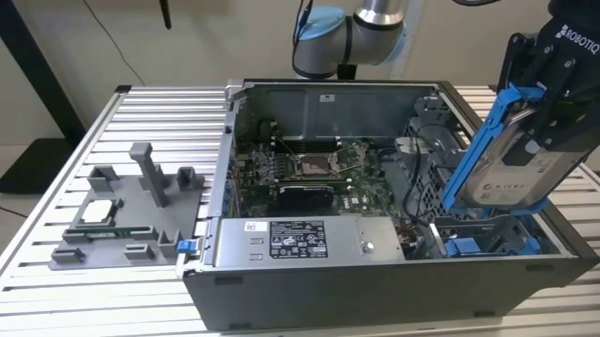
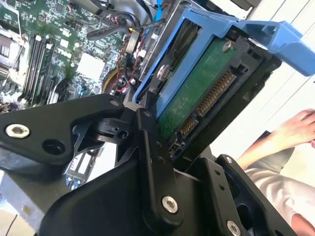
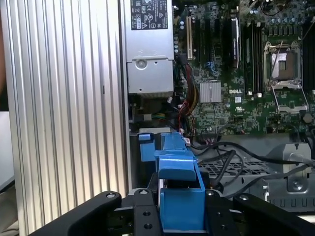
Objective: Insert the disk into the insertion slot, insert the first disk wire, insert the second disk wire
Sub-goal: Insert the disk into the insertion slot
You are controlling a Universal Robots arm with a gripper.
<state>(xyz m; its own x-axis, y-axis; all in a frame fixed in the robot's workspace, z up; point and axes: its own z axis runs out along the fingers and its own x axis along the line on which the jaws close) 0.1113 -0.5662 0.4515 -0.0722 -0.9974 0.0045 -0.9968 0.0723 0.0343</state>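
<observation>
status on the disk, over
Gripper shut on the disk, tilted, above the case's drive bay. Not in the slot yet. Loose cables beside the bay.

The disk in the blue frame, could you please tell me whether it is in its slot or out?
Out: the gripper holds the disk tilted, most of it above the computer case.

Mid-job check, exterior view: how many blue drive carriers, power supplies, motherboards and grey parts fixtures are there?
Blue drive carriers: 2, one around the disk in the gripper, a second carrier in the case bay
Power supply: 1
Motherboard: 1
Grey parts fixture: 1
Total: 5
</observation>
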